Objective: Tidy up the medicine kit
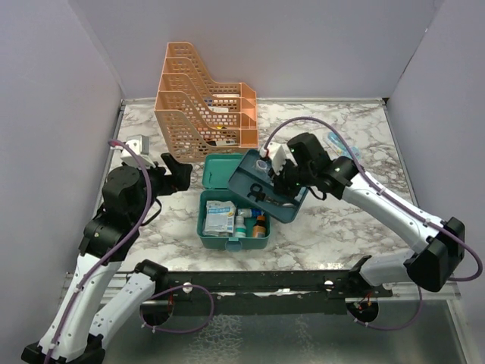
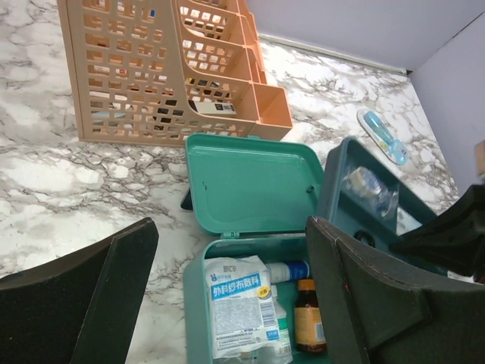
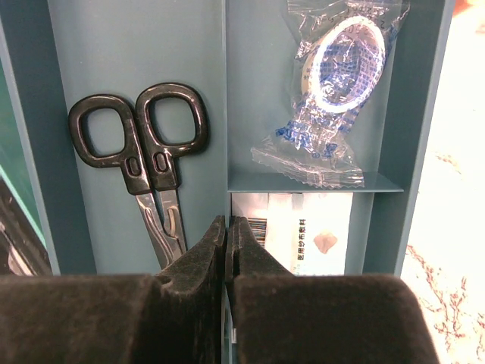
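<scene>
The teal medicine kit lies open on the marble table, its lid flat behind it. Its base holds a white gauze packet, a brown bottle and a white bottle. My right gripper is shut on the divider wall of the teal divided tray, holding it tilted at the box's right rear. The right wrist view shows the gripper with black scissors, a wrapped tape roll and a white packet in the tray. My left gripper is open and empty, left of the lid.
An orange perforated file rack stands behind the kit, close to the lid, also in the left wrist view. A small blue and white item lies on the table at the right rear. The camera on my left arm is at the far left.
</scene>
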You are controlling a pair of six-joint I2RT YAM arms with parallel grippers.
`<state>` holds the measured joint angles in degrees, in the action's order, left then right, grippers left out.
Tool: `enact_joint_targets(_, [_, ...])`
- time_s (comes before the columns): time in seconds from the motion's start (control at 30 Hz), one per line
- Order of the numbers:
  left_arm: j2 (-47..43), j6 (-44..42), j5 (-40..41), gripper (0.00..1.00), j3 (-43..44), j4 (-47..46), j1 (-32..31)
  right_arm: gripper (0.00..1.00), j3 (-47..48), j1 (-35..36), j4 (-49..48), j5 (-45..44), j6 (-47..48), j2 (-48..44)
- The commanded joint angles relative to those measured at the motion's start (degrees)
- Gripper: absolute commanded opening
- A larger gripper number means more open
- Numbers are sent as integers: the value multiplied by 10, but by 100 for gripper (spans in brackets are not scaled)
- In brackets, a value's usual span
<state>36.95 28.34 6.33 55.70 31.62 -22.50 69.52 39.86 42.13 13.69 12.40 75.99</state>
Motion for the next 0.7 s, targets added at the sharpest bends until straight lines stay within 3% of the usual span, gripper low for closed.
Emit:
enact_joint_targets(0.0, [-4,-6,36,82,21,4,1,1,37,43,20,-26,39,24])
enact_joint_targets(0.2, [-56,-5,137,83,8,5,0,1,59,79,16,21,79,49])
enact_joint_targets(0.67, [-50,-7,122,82,24,24,0,1,125,167,17,26,128,142])
